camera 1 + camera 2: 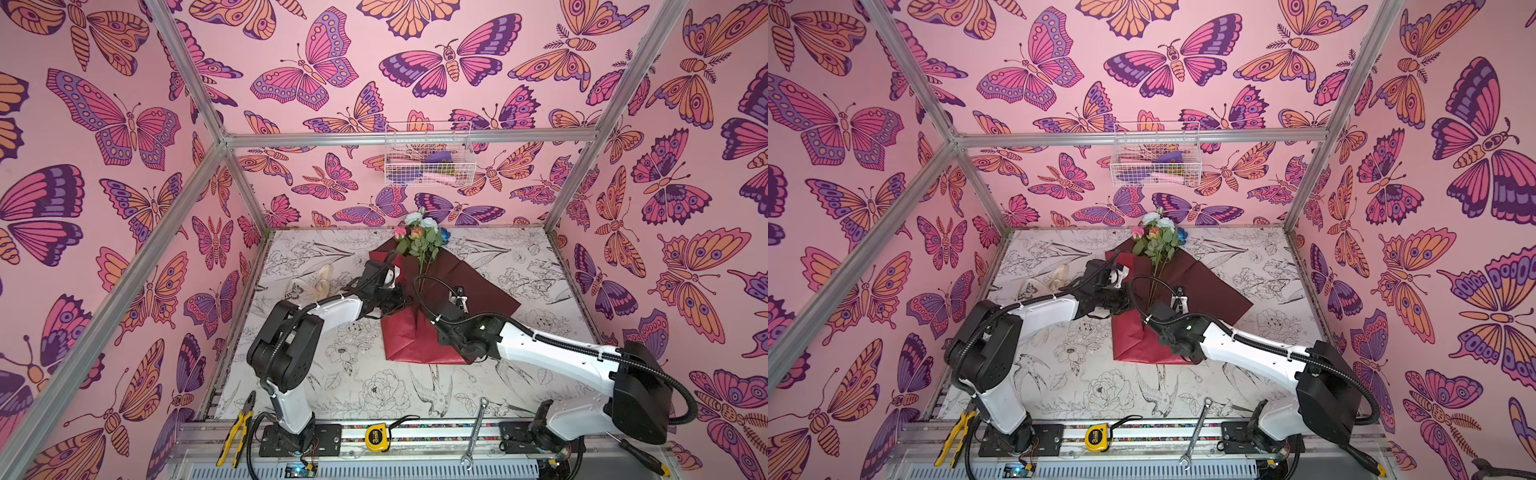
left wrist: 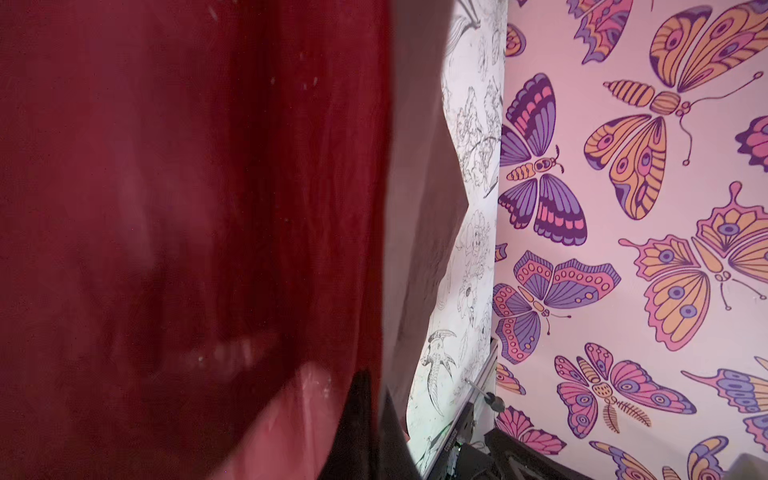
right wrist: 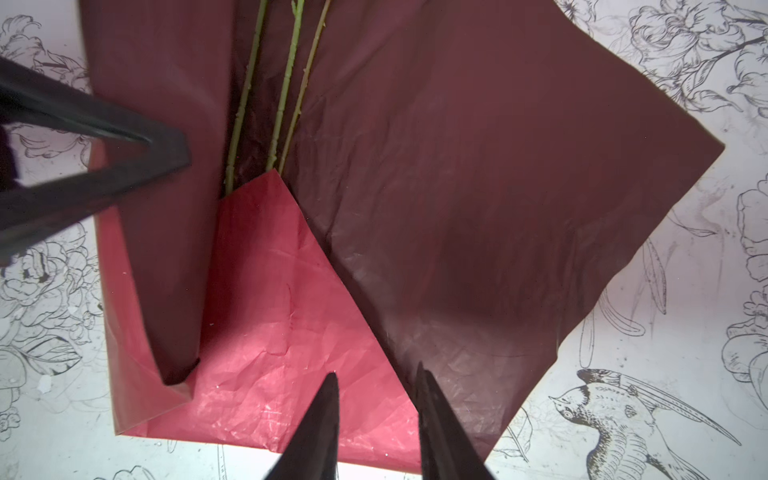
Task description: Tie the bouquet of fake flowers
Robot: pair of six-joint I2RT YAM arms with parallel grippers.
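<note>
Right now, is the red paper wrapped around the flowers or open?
Half wrapped. The wrapping paper has its near corner folded over the stems; its right side lies flat.

Fake roses (image 1: pixel 1158 245) on red wrapping paper (image 1: pixel 1210 293)

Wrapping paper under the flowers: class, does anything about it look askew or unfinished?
The wrapping paper is only half folded: its near corner is turned up over the ends of the stems and one side folded in, while the other side lies flat on the table.

Bare table (image 1: pixel 540 291) right of the wrapping paper (image 1: pixel 486 299); left arm (image 1: pixel 332 309) across its left edge.
</note>
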